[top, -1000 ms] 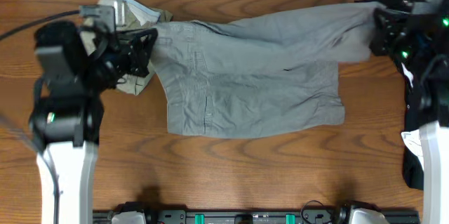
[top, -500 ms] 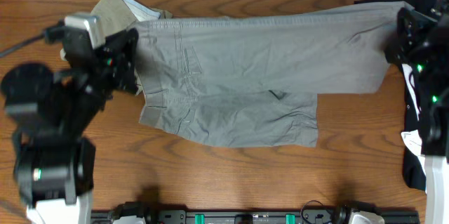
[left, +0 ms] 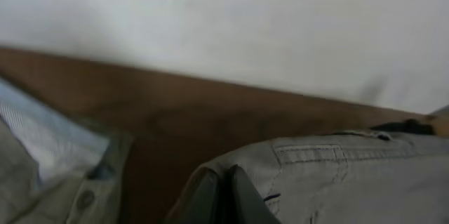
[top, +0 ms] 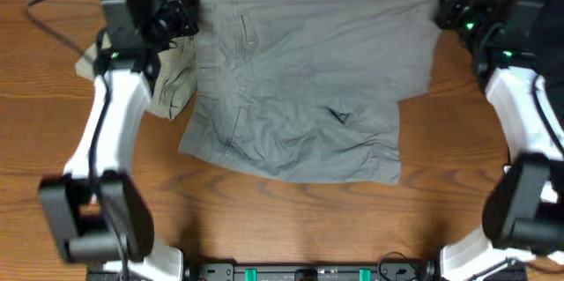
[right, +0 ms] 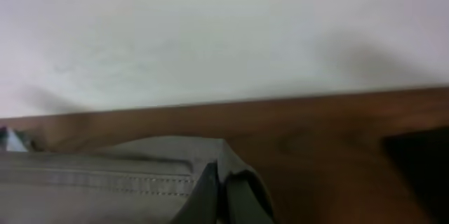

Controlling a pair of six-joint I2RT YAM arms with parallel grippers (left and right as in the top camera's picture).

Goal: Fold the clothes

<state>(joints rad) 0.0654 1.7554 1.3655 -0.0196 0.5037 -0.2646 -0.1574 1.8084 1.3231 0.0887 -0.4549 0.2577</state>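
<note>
The grey shorts [top: 308,78] lie with their near part on the table and their far part held up in the air, their far edge stretched along the back edge. My left gripper [top: 192,18] is shut on their far left corner, seen as stitched grey cloth [left: 351,182] around the fingers [left: 223,199]. My right gripper [top: 443,6] is shut on their far right corner [right: 105,175], the fingers [right: 221,196] pinching the hem. The khaki-green shorts [top: 172,87] lie bunched under the left arm, also showing in the left wrist view [left: 49,175].
A black garment [top: 515,215] and something white lie at the table's right edge under the right arm. A white wall [left: 224,20] runs just behind the back edge. Bare wooden table [top: 291,219] shows along the front.
Both grippers have carried the grey shorts' edge away from me to the table's back edge. The shorts' far part is now held lower, still in the air. The khaki shorts are more uncovered.
</note>
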